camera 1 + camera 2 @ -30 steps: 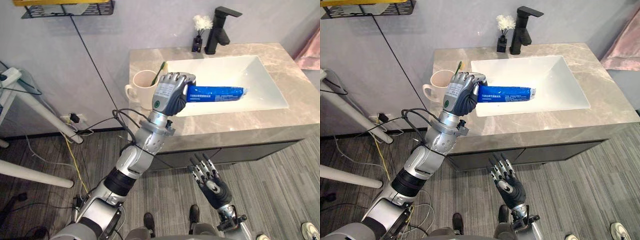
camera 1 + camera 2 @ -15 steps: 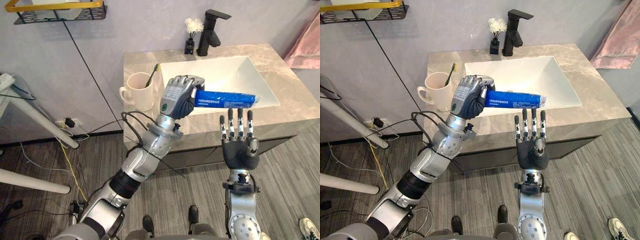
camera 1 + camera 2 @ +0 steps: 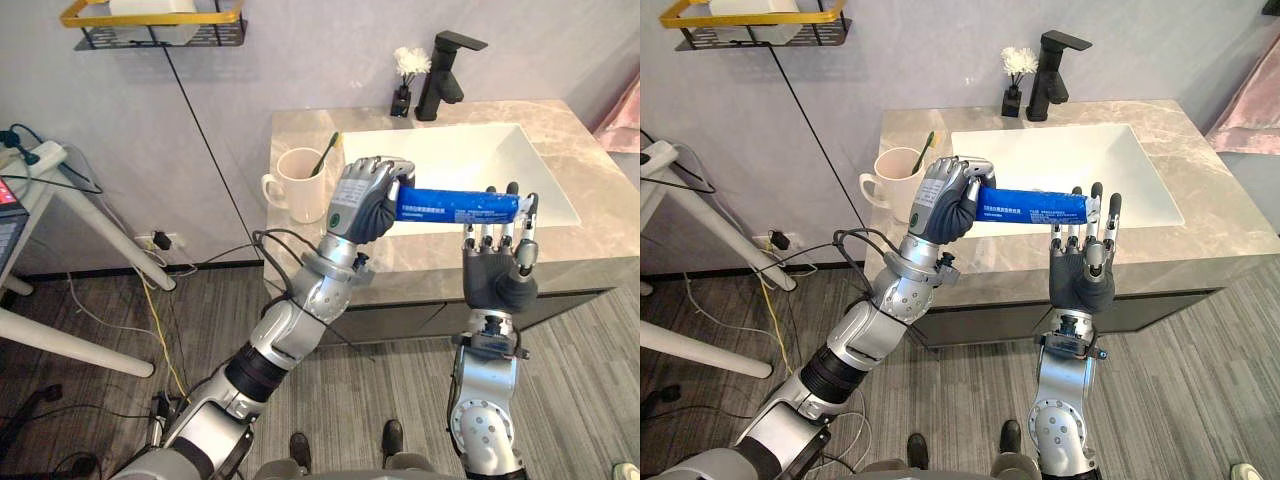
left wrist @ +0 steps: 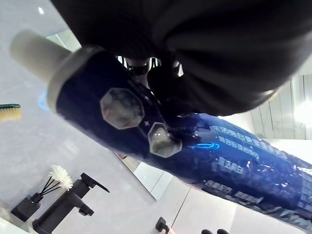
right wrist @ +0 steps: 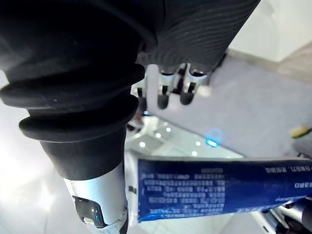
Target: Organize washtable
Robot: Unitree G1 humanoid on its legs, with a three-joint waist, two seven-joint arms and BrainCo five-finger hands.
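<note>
Over the front edge of the desk (image 3: 590,215): blue toothpaste tube (image 3: 455,207) held level in the air, clear of the desk top
Left hand (image 3: 362,200): fingers and thumb clamped round the tube's cap end; the white cap (image 4: 29,48) pokes out past the hand in the left wrist view
Right hand (image 3: 497,275): raised upright at the tube's flat end, fingers straight and apart; fingertips reach the tube's end; touching or not, cannot tell; nothing gripped
Mug (image 3: 297,187): cream, upright near the desk's left edge, just beside the sink's left rim; a green toothbrush (image 3: 327,155) leans inside it
Sink (image 3: 450,160): white basin set into the middle of the desk
Back edge: black faucet (image 3: 447,73) behind the sink; small dark vase (image 3: 403,95) of white flowers just beside it
Wall: black wire shelf (image 3: 150,20) with a yellow rim, beyond the desk's left edge; something pale lies in it
</note>
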